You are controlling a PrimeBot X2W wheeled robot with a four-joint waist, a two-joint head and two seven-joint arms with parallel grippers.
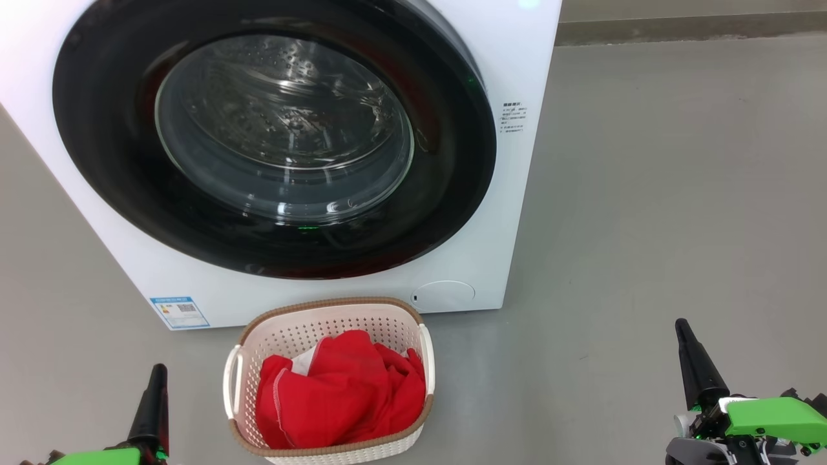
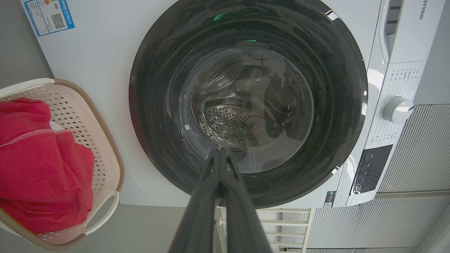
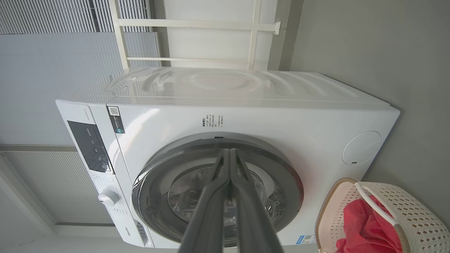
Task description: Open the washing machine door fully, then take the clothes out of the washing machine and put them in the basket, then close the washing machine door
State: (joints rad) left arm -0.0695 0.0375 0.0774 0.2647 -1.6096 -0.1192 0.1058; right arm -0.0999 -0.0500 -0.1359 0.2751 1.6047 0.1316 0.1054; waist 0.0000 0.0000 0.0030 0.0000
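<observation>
The door (image 1: pixel 271 148) sits shut against the washer (image 1: pixel 517 213). The red clothes (image 1: pixel 342 394) lie heaped in the basket (image 1: pixel 331 303), which stands on the floor (image 1: pixel 646 194) just in front of the washer. The left gripper (image 1: pixel 157 374) and right gripper (image 1: pixel 681 332) hang low at either side of the basket, clear of it. Each has its fingers pressed together and holds nothing.

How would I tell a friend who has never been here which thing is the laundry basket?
Find the big white washing machine with the round black door; the basket sits on the grey floor just before its lower front edge. It is small, cream, perforated plastic with a brown woven-look rim and white side handles, and alone holds bright red clothes.
</observation>
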